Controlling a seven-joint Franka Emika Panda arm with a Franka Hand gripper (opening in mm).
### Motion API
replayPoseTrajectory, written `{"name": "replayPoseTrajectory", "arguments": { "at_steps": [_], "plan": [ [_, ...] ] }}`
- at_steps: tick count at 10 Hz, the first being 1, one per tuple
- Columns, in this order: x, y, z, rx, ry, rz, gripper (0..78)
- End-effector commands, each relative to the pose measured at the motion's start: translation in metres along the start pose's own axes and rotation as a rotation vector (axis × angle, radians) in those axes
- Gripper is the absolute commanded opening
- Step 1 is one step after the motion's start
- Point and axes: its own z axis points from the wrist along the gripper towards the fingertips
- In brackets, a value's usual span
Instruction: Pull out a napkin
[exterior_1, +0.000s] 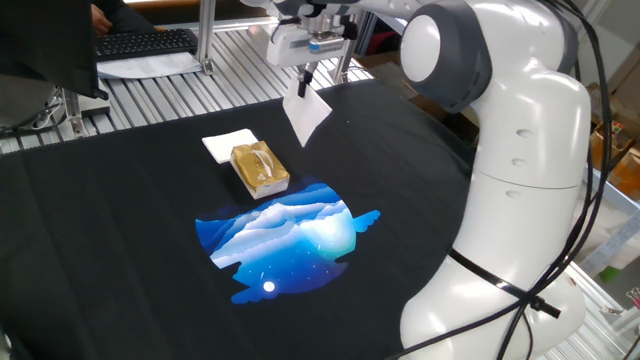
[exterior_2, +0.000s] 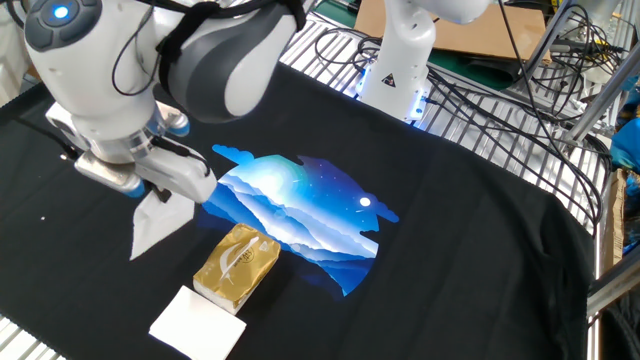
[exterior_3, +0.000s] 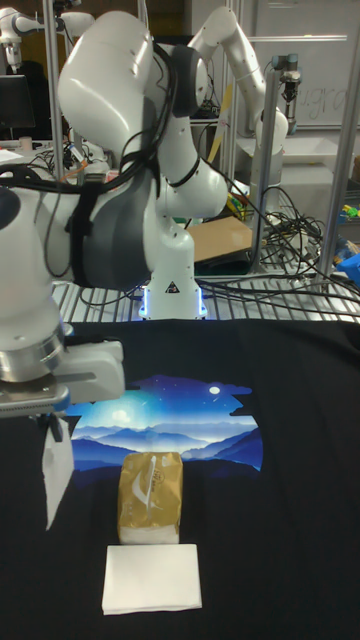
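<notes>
A thin white napkin (exterior_1: 306, 115) (exterior_2: 158, 220) (exterior_3: 57, 478) hangs in the air from its top corner, pinched in my gripper (exterior_1: 307, 82) (exterior_2: 160, 194) (exterior_3: 52, 428), which is shut on it. The napkin dangles clear of the black cloth, up and to the side of the golden-brown pack (exterior_1: 259, 168) (exterior_2: 236, 262) (exterior_3: 150, 495). That pack lies flat on the cloth beside the blue mountain print. My fingertips are mostly hidden by the gripper body in the other fixed view.
A squarer white sheet (exterior_1: 226, 143) (exterior_2: 197, 323) (exterior_3: 151, 578) lies flat next to the pack. The blue mountain print (exterior_1: 288, 237) (exterior_2: 300, 205) covers the cloth's middle. A second robot base (exterior_2: 400, 60) and cables stand past the table's edge; a keyboard (exterior_1: 145, 42) sits on the slatted surface.
</notes>
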Motion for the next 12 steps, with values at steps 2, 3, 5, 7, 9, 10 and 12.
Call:
{"name": "replayPoseTrajectory", "arguments": {
  "at_steps": [2, 3, 5, 7, 9, 10, 12],
  "plan": [
    [0.0207, -0.0283, 0.0128, 0.001, -0.019, -0.035, 1.1],
    [0.0207, -0.0283, 0.0128, 0.001, -0.019, -0.035, 1.1],
    [0.0230, -0.0309, 0.0145, 0.001, -0.032, -0.041, 1.1],
    [0.0230, -0.0309, 0.0145, 0.006, -0.041, -0.041, 1.1],
    [0.0230, -0.0309, 0.0145, 0.007, -0.049, -0.036, 1.1],
    [0.0230, -0.0309, 0.0145, 0.006, -0.049, -0.037, 1.1],
    [0.0230, -0.0309, 0.0145, 0.004, -0.058, -0.030, 1.1]
  ]
}}
